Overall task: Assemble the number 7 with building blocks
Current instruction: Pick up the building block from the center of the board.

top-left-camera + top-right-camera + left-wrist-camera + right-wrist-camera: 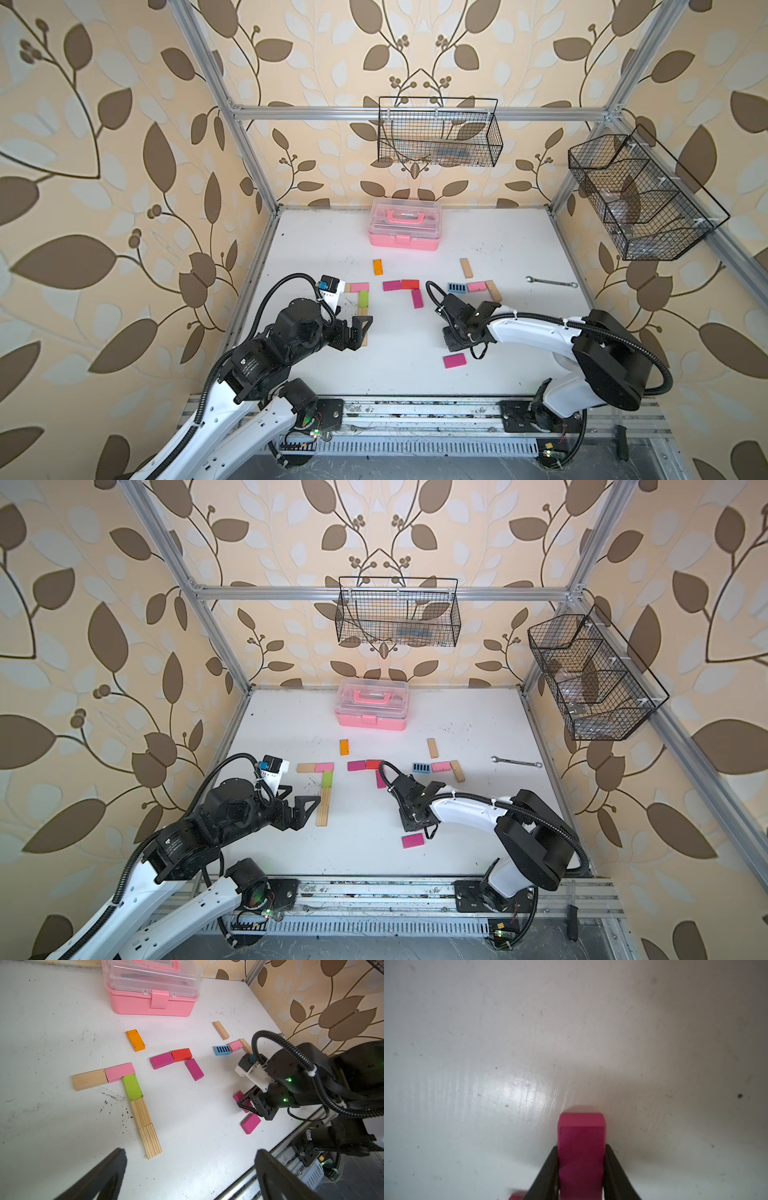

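Left gripper (359, 330), lower left of a top view: jaws wide apart, empty. Just beside it: one five-block 7 (132, 1087). Centre: one orange block (377, 267), one three-block corner (410, 284). Right of centre: one four-block cluster (476, 286). Right gripper (581, 1148) clamps one magenta block (581, 1132); one loose magenta block (454, 360) lies near.
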`<state>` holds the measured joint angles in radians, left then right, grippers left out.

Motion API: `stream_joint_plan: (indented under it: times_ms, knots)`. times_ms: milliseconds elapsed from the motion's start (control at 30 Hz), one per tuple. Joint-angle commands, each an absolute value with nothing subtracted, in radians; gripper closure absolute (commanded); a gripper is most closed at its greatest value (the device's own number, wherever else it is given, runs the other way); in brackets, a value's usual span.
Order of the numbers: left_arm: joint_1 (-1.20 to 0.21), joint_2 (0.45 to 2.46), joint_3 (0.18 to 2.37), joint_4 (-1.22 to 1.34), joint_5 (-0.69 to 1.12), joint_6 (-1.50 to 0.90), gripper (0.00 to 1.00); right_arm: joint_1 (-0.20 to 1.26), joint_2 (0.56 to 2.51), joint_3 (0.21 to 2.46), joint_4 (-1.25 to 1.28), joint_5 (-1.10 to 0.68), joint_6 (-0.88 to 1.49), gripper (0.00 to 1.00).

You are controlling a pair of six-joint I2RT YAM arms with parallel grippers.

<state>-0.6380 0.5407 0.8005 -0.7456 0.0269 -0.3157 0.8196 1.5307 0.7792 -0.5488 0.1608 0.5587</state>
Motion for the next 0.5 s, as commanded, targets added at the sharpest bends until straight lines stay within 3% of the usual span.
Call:
stream_joint_plan:
  times_ms: [0,467]
  knots:
    - [-0.638,0.536,0.811,-0.721,0.048,-0.301,0.01,0.829,1.545,0.798,-0.577,0.164,0.538,0.74]
    - [-0.638,0.517,0.804,-0.715,0.056,-0.307,0.01,0.893,1.697,0.949,-0.401,0.062,0.715,0.75]
